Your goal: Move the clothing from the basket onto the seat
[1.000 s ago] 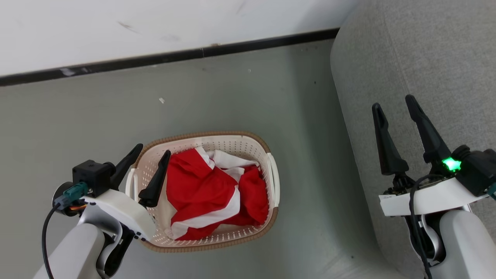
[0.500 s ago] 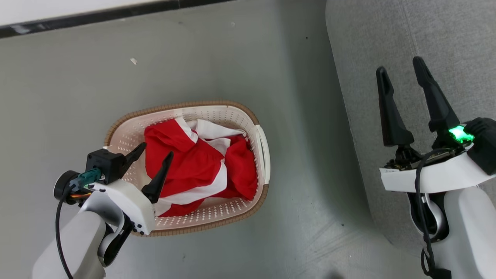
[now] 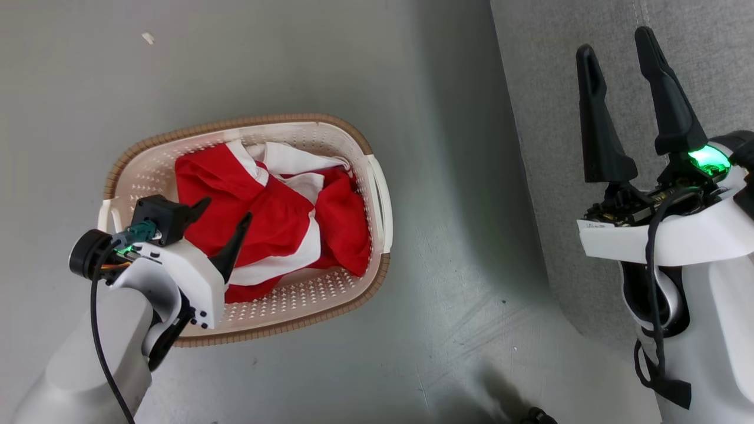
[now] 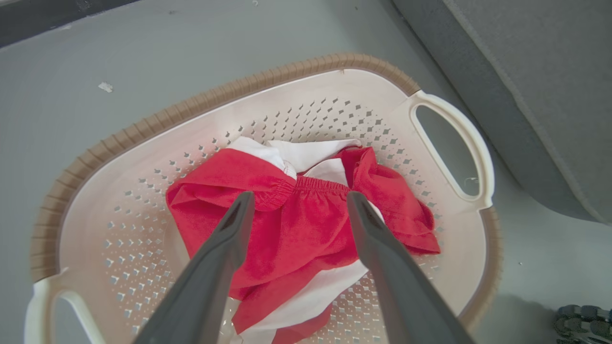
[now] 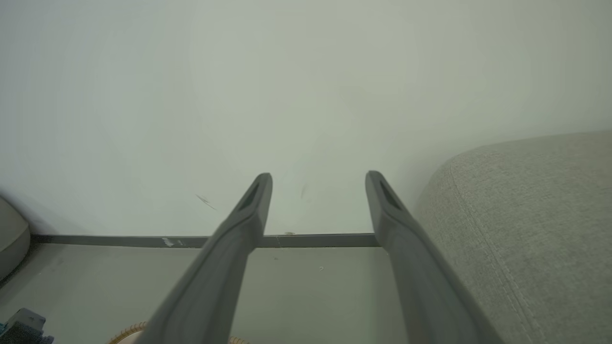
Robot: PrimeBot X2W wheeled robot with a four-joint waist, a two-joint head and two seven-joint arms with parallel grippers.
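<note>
Since a second ago the head view has tipped downward, and the left gripper (image 3: 227, 209) has lowered toward the clothing (image 3: 283, 218). Its fingers are apart and angled down, straddling a gathered red fold, likely lining up a pinch. The clothing lies bunched inside the basket on the floor, beside the seat's (image 3: 542, 88) left edge. The right gripper (image 3: 615, 41) hangs over the seat, jaws wide and empty, apparently waiting.

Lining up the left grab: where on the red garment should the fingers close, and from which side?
Probably the gathered elastic ridge across the middle of the red garment, from straight above. It looks bunched highest, clear of the basket walls, and the open left gripper frames it.
</note>
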